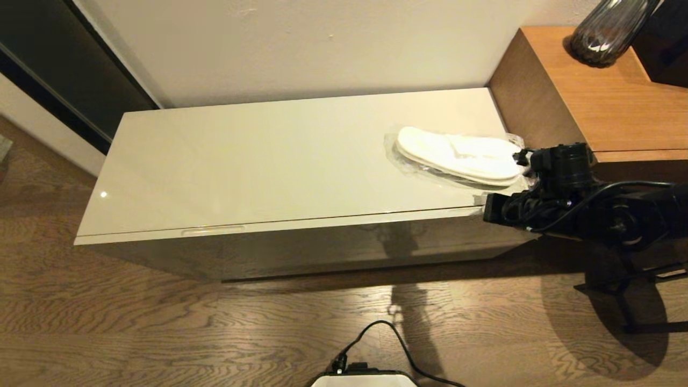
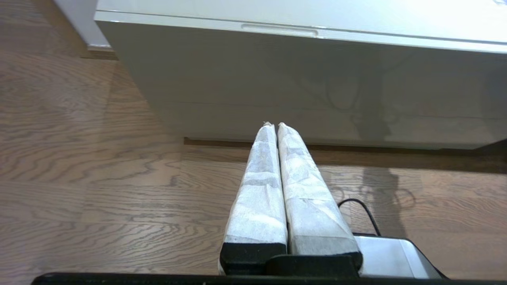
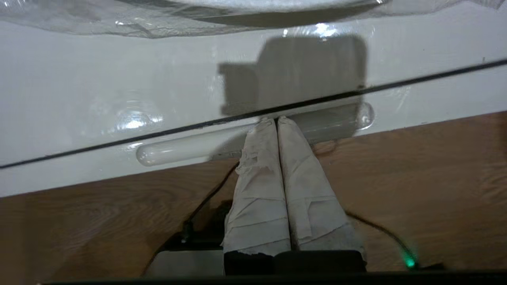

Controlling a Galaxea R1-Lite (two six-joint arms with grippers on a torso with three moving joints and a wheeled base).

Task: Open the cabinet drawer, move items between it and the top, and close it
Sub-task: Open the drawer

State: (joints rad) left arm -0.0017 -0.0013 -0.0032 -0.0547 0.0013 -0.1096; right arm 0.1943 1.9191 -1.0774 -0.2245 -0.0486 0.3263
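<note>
The cabinet drawer [image 1: 322,219] sits flush under the top [image 1: 258,161], with one handle slot [image 1: 213,230] towards the left. A pair of white slippers [image 1: 457,156] in clear wrap lies on the top's right end. My right arm [image 1: 564,201] reaches in from the right at the drawer's front edge. My right gripper [image 3: 276,118] is shut, its wrapped fingertips at the right handle slot [image 3: 178,148], just below the dark seam. My left gripper [image 2: 274,124] is shut and empty, parked low and pointing at the cabinet front [image 2: 317,87].
A taller brown wood-grain block [image 1: 591,91] with a dark glass vase [image 1: 607,32] adjoins the cabinet on the right. A dark panel [image 1: 54,70] stands at the far left. Wood floor lies in front, with my base [image 1: 365,379] and its cable.
</note>
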